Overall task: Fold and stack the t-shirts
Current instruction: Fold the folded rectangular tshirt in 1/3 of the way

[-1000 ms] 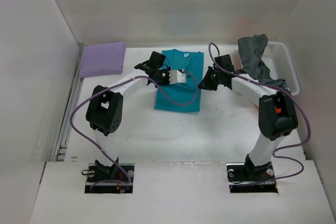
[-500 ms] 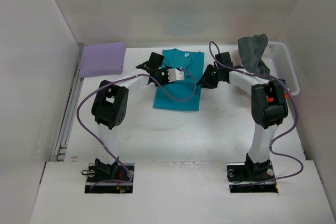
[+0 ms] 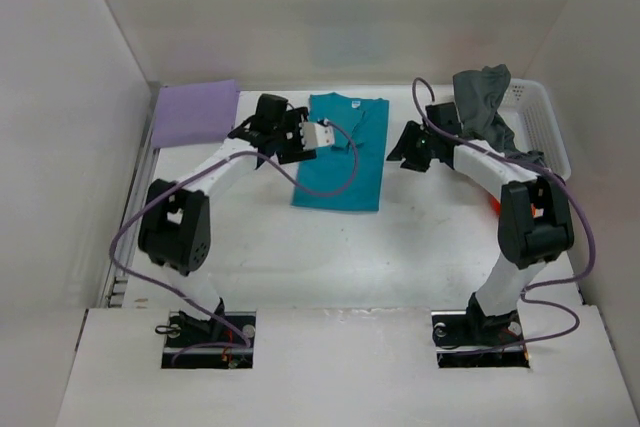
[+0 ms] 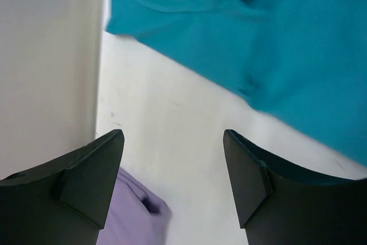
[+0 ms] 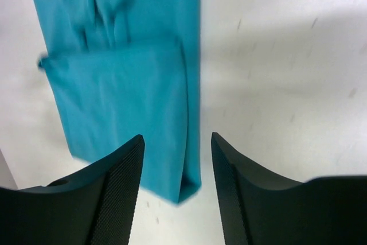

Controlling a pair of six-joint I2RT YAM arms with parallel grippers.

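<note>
Both arms have pulled back from the teal t-shirt [image 3: 340,152]. It lies between your jaws, a long strip pointing away from the arm bases. Your left gripper [image 3: 268,129] hangs just off its left edge, with the lavender t-shirt [image 3: 195,113] on the other side. Your right gripper [image 3: 408,152] is farther off the right edge. Both jaws are partly open, the right still opening, holding nothing. Left looks nearer for the next fold.
</note>
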